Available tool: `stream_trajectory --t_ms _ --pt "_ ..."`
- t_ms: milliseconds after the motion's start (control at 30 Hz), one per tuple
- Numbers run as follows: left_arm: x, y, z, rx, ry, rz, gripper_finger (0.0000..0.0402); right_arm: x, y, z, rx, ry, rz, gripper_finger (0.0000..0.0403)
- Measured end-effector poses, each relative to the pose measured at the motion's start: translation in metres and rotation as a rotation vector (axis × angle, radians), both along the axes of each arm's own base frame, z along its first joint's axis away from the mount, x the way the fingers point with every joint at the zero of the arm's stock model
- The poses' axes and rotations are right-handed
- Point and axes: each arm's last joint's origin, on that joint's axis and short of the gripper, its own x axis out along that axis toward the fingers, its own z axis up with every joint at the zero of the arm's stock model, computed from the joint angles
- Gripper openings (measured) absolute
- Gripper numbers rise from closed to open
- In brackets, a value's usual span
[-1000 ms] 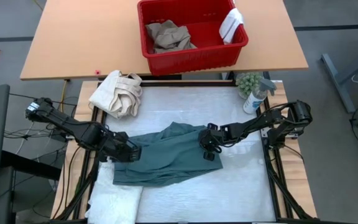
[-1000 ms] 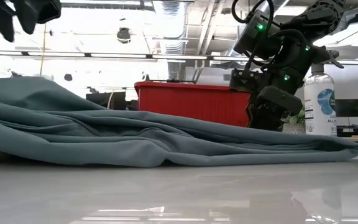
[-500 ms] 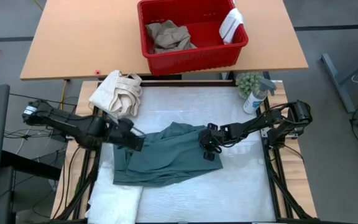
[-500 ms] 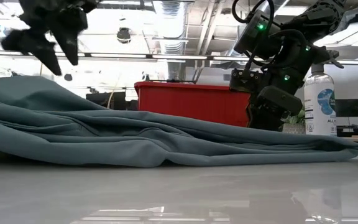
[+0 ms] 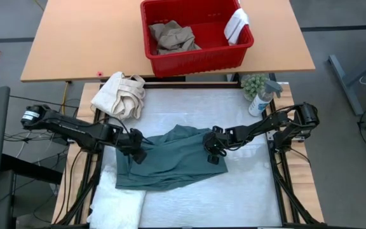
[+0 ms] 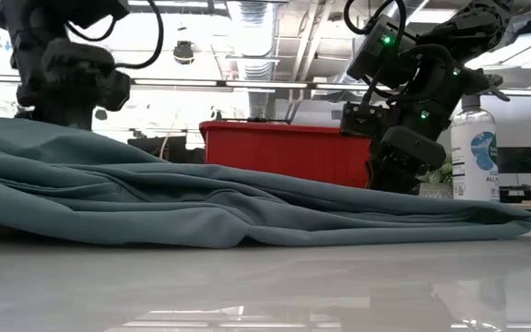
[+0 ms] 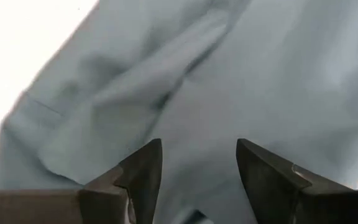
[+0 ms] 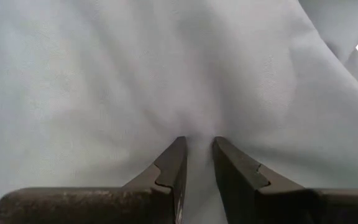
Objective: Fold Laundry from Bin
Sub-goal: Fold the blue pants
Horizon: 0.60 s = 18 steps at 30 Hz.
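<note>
- High view: our left gripper [image 5: 134, 147], fingers spread, hovers at the teal-green garment [image 5: 170, 162]'s left edge; we should grab that hem squarely.
- Our right gripper [image 5: 213, 148] pinches the garment's right side; hold it firm.

Towel [image 5: 121, 202]: cut off by high view's bottom edge, upper end hidden under garment [image 5: 170, 158]. Left gripper [image 6: 58, 118]: fingertips hidden behind garment fold in low view. Right gripper [image 6: 395, 180]: tips hidden behind garment too. Bin [image 6: 284, 152]: lower part hidden by garment, contents unseen from low view. Trousers [image 5: 172, 36]: crumpled, shape unclear. Bottle [image 6: 474, 152] label: too small to read.
</note>
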Motion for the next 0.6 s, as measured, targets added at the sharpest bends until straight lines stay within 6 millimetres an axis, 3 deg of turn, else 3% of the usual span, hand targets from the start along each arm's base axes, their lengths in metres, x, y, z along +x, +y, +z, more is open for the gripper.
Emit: stream_trajectory --t_ms 600 --pt "0.014 -0.003 -0.036 0.055 0.160 -0.152 0.0194 0.000 0.000 0.000 0.002 -0.003 -0.003 0.0107"
